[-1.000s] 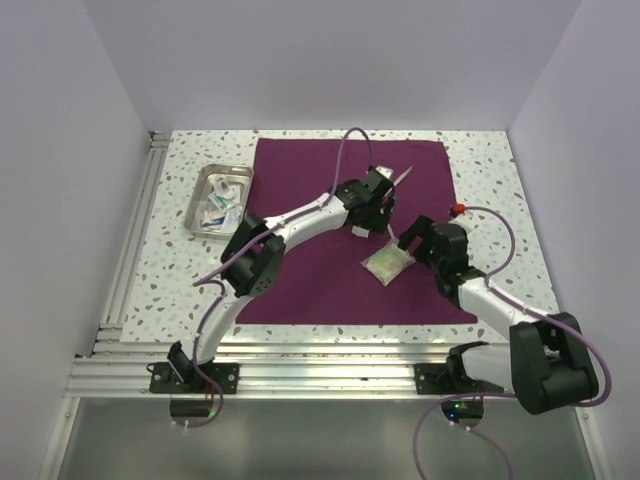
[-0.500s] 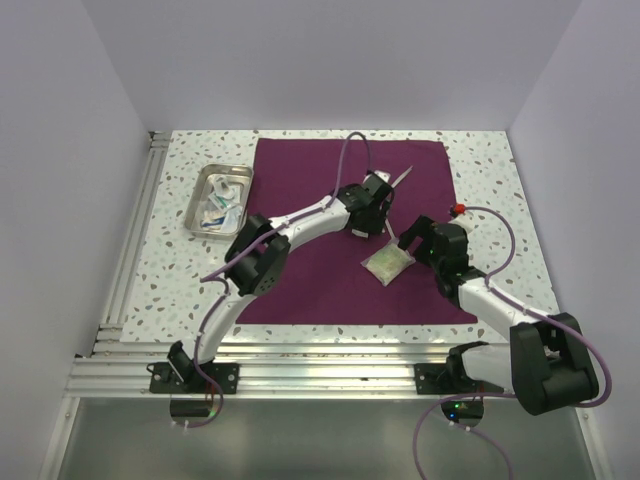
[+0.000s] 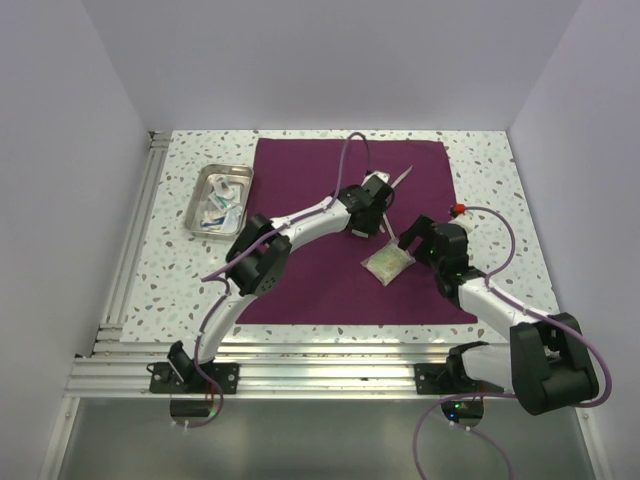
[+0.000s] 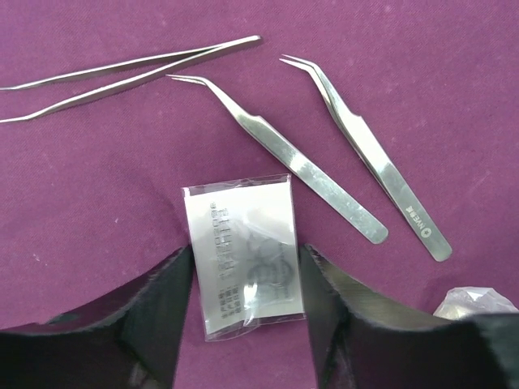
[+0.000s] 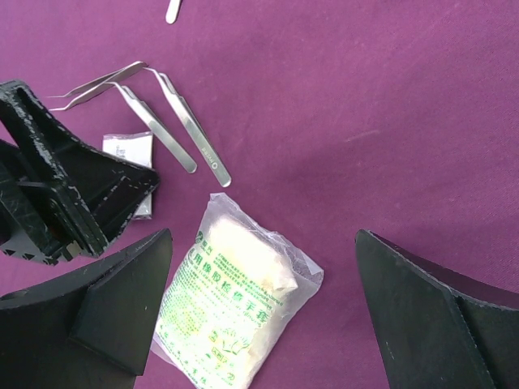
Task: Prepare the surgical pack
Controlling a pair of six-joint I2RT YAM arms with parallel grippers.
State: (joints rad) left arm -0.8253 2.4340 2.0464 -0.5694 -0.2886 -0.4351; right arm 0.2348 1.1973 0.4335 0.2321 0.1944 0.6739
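Desk: speckled; the surgical pack lies as flat cloth mid-frame.
Left jaws: half open astride the sachet, holding nothing.
Right jaws: wide, empty, over the green-printed bag.
Advice: you want to close squarely on the sachet, sparing the cloth.

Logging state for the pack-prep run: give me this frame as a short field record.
cloth: purple, spread flat on the table
steel tray: on the table left of the cloth, sachets inside
on cloth: three tweezers, small clear sachet, green-printed bag
left gripper: open, fingers astride the small clear sachet
right gripper: open wide over the green-printed bag
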